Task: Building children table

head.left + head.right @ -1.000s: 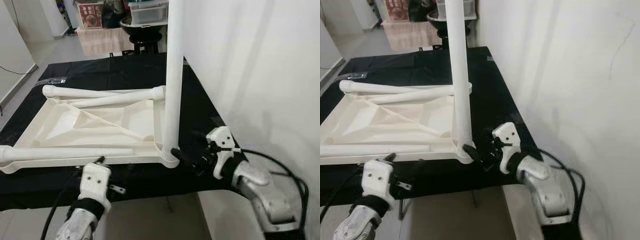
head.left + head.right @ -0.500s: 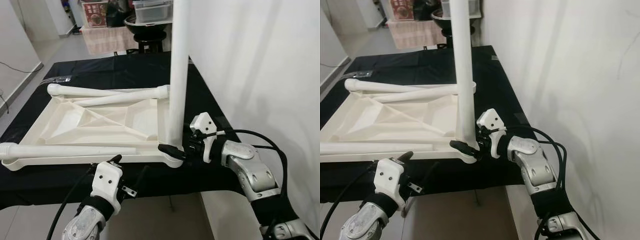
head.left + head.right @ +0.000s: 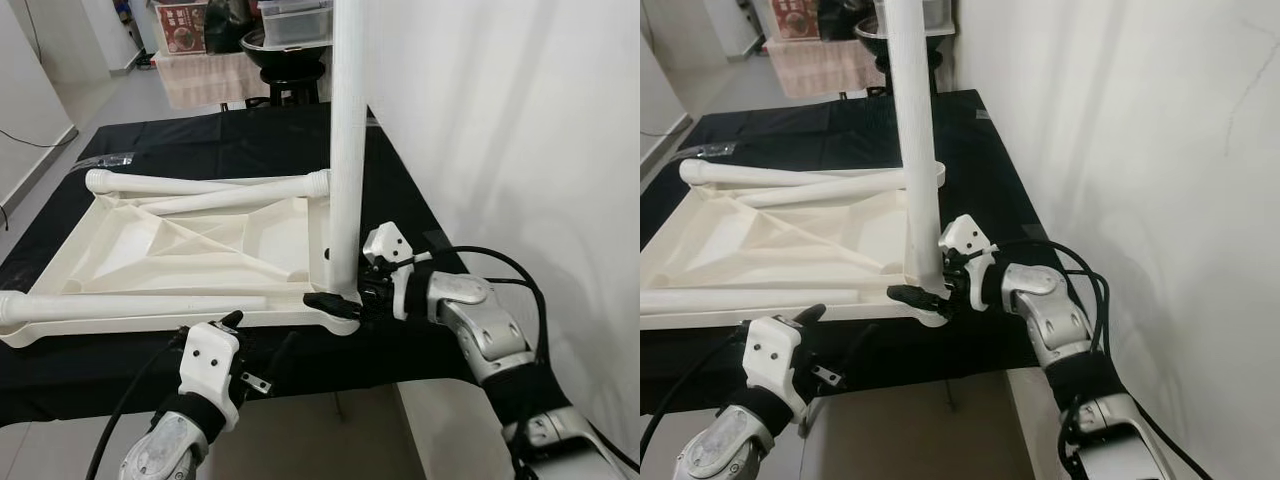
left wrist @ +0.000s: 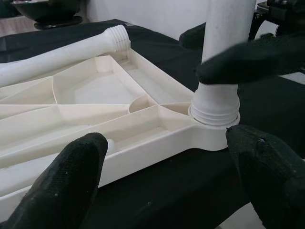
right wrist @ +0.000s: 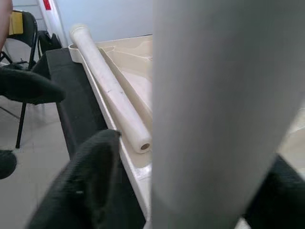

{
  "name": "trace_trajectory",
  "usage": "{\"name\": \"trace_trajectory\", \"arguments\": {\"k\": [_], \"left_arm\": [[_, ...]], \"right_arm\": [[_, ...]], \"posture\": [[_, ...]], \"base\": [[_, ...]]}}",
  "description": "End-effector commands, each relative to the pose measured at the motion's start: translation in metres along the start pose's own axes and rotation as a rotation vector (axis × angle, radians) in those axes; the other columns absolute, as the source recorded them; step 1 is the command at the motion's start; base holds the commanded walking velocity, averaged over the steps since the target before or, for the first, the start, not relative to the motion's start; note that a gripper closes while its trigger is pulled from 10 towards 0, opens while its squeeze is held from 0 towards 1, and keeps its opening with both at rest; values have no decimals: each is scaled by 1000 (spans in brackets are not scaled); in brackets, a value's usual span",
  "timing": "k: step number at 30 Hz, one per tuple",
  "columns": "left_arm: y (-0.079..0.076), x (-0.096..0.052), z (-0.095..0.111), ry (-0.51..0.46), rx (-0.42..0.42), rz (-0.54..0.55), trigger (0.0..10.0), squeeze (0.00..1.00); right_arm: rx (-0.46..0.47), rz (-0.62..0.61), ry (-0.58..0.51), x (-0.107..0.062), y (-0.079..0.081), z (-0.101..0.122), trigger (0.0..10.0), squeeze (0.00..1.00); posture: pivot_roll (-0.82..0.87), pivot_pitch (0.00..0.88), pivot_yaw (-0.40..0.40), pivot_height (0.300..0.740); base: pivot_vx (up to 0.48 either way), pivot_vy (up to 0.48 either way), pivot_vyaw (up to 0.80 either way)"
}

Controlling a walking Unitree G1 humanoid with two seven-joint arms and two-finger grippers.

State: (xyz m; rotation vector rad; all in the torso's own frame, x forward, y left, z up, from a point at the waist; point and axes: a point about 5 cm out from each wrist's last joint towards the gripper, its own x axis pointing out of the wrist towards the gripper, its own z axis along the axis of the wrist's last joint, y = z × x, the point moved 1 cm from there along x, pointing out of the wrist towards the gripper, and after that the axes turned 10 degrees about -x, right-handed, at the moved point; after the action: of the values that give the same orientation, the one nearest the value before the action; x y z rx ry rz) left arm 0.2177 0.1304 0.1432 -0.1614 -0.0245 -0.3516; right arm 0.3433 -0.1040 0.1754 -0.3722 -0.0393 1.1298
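From the head, the upturned tabletop lies on the black table, its near corner by the edge, wall close right. The right gripper stands open around the upright leg there. Left wrist: left gripper, jaws spread, hovers off the edge. Right wrist: leg between jaws.

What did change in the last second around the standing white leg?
The right gripper moved in from beside the corner and now has its fingers around the base of the upright leg. The left gripper shifted slightly, open, near the tabletop's front edge. Tabletop and the loose legs stayed put.
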Motion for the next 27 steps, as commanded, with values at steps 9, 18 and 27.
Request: {"name": "trace_trajectory", "arguments": {"k": [9,18,27], "left_arm": [[-2,-2,2,-1,-23,-3,10000,0],[0,-4,4,-7,-31,10,10000,0],[4,-4,5,-6,-32,20,10000,0]], "right_arm": [[-20,41,-23,15,-1,4,0,0],[119,-575,201,4,12,-16,0,0],[133,-554,196,26,44,-16,0,0]], "posture": [[-40,85,38,740],[-45,107,19,740],[-35,110,33,740]], "base": [[0,0,0],[0,0,0],[0,0,0]]}}
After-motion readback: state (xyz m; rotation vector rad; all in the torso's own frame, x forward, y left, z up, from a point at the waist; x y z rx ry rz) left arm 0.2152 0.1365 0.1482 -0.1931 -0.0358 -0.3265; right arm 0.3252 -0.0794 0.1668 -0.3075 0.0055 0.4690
